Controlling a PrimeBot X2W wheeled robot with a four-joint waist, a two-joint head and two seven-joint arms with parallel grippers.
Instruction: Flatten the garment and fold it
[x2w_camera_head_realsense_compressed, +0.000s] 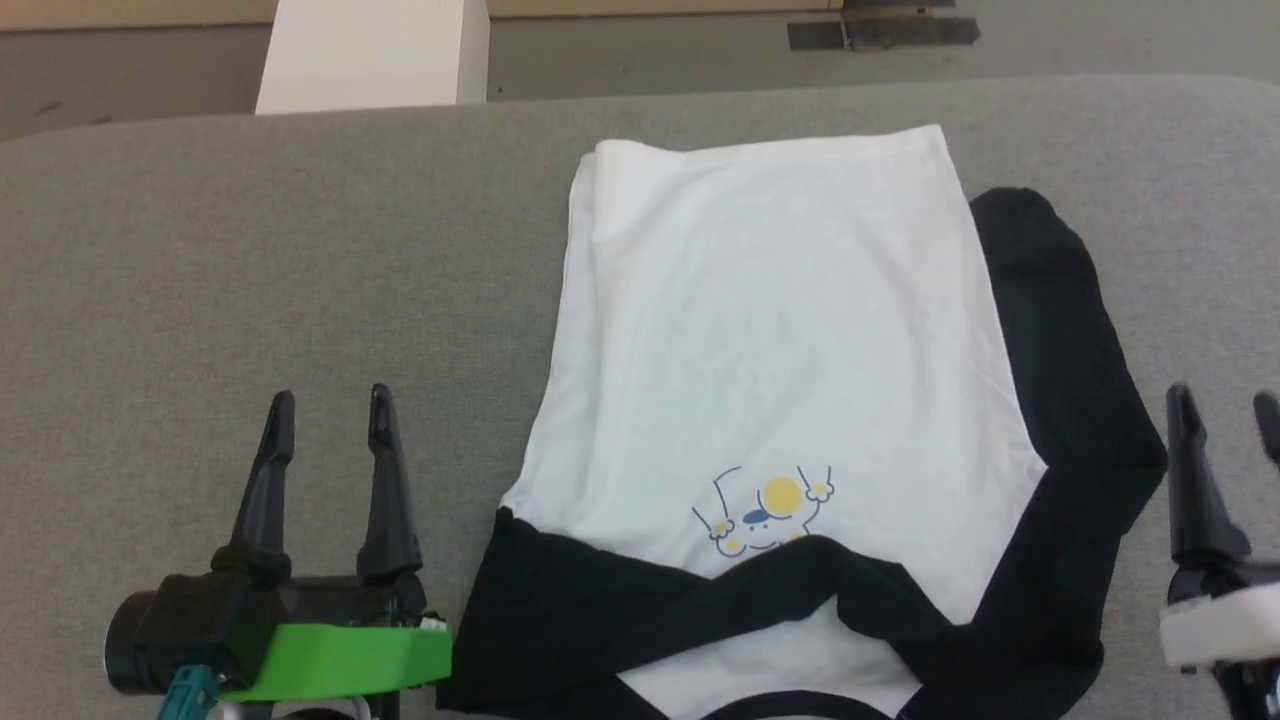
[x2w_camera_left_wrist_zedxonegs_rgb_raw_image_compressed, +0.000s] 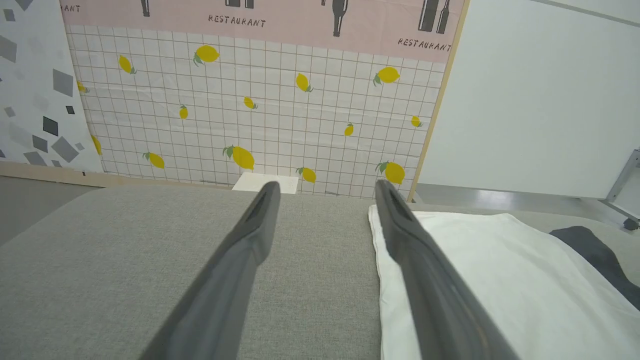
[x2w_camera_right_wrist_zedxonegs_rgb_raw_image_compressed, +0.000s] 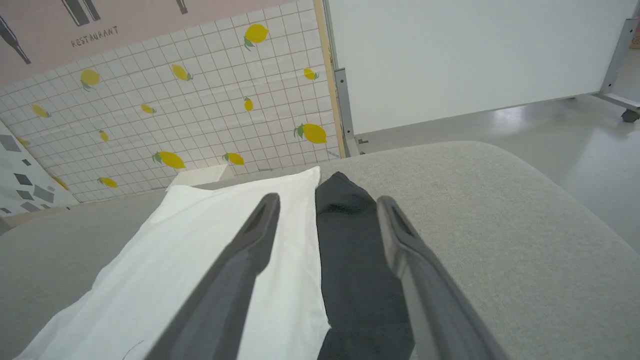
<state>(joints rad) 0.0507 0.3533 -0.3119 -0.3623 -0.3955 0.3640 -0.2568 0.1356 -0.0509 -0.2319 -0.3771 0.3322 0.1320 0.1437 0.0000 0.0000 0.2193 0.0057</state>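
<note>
Jaws wide; head view: garment (x2w_camera_head_realsense_compressed: 770, 330) print (x2w_camera_head_realsense_compressed: 768, 508)

cut off: my right gripper (x2w_camera_head_realsense_compressed: 1224, 398), right of the garment (x2w_camera_head_realsense_compressed: 770, 330) | hidden: print (x2w_camera_head_realsense_compressed: 765, 505) bottom, under black sleeve (x2w_camera_head_realsense_compressed: 700, 590) | cut off: garment's collar end

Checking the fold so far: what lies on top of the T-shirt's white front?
A black sleeve lies across the garment's white front near the collar, overlapping the cartoon print's bottom edge. The print's covered part cannot be seen.
</note>
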